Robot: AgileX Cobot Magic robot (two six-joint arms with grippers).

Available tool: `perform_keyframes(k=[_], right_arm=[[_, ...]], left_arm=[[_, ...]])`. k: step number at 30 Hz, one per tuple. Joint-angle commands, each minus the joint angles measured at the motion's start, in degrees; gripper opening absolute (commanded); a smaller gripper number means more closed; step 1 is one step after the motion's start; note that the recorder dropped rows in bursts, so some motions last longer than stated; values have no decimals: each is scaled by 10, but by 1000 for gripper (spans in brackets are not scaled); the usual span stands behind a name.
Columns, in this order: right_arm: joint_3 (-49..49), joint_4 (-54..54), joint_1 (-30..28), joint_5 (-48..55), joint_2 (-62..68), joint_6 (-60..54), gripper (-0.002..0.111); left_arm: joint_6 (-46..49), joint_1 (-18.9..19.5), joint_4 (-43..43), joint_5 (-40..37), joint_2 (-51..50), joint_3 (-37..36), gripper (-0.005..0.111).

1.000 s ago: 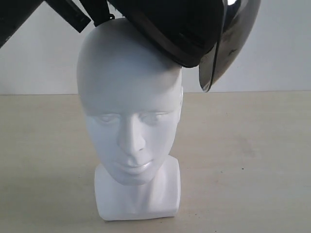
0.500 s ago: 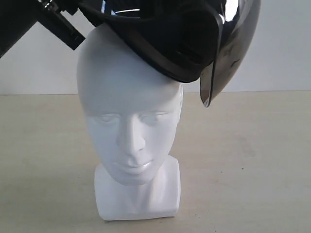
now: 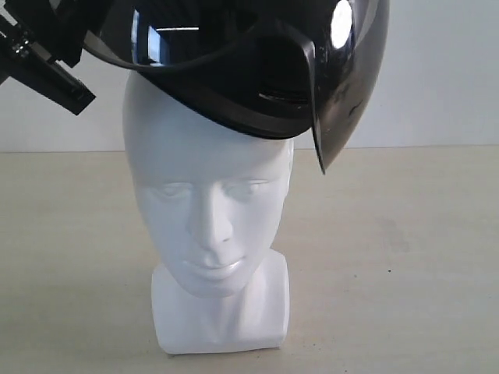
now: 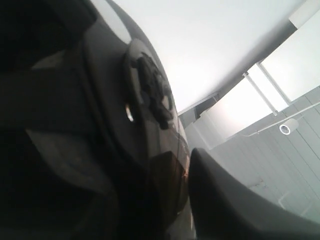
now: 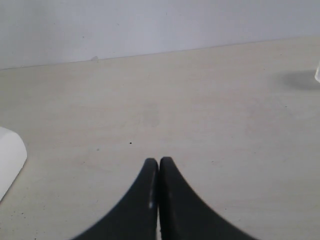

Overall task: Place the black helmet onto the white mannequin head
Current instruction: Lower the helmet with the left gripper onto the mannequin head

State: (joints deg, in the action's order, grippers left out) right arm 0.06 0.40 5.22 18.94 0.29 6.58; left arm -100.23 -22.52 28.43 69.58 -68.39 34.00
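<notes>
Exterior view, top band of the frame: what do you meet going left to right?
left arm → black helmet → tinted visor, hanging at the helmet's right side. The white mannequin head stands under the helmet and overlaps it, so it is left out.

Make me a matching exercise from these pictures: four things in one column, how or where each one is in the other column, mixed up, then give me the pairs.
Column one
1. black helmet
2. white mannequin head
3. tinted visor
4. right gripper

Column two
A. standing upright on the table
B. fingertips closed together, nothing between them
C. tilted over the head's crown
D. pointing down beside the temple

Pairs: 1-C, 2-A, 3-D, 4-B
</notes>
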Motion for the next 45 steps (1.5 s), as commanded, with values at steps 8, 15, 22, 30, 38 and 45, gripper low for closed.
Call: perform_keyframes(k=[8,15,22,30,38,45], right_arm=[[-1,0,0,-3,-3,-1,0],[-1,0,0,-3,-3,-1,0],[-1,0,0,-3,-3,-1,0],[-1,0,0,-3,-3,-1,0],[-1,0,0,-4,-3,-1,0],[-1,0,0,-4,-3,-1,0]], left_arm=[[38,13,-26,4,12,-6,4],[39,20,-24,4,12,-21,4],[39,44,-25,4,24,-39,4],[34,68,-10,4,29,-59,4],[52,68,-9,4,29,-59,4],[60,100,-9,4,29,-77,4]])
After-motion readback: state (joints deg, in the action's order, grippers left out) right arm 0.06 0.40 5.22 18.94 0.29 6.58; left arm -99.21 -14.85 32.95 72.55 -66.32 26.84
